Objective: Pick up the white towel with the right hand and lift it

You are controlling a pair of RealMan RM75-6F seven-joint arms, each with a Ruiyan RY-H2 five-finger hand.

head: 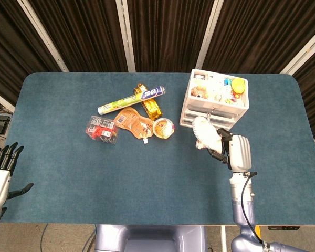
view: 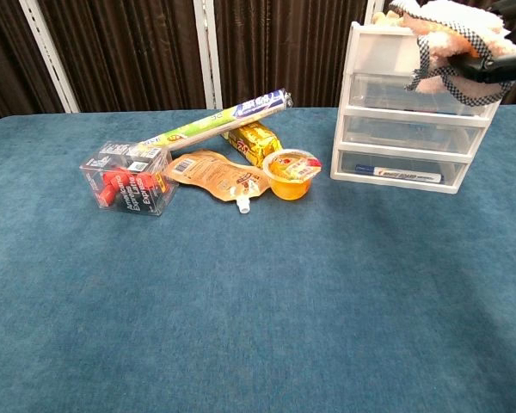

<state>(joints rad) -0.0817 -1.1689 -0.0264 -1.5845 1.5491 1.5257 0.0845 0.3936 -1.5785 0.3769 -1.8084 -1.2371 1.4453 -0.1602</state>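
My right hand (head: 236, 152) grips the white towel (head: 205, 132), my dark fingers (view: 499, 67) closed around its bunched end. The towel is lifted clear of the blue table (head: 68, 157), held up in front of the white drawer unit (head: 214, 105). In the chest view the towel (view: 451, 39) sits level with the unit's top drawer, showing a pinkish underside and a black-and-white checked edging that hangs down beside my fingers. Seen from the head camera, the bundle lies just in front of the drawer unit's lower left corner, and my forearm runs from there back toward the near table edge.

My left hand (head: 0, 176) hovers over the table's left edge, well apart from the drawer unit, close to the near left corner. Its fingers are straight and spread, holding nothing.

The drawer unit (view: 413, 129) has 3 clear drawers; a blue marker (view: 397, 173) lies in the bottom one, and small toys fill its open top (head: 220, 88). To the left of the unit, on the table, an orange jelly cup (view: 291, 173) stands nearest it. Beyond the cup lie an orange spouted pouch (view: 213, 175), a gold snack packet (view: 254, 142) and a long foil-wrap box (view: 219, 119) resting tilted across the others. Farthest from the unit is a clear plastic box (view: 126, 178) with red items inside.
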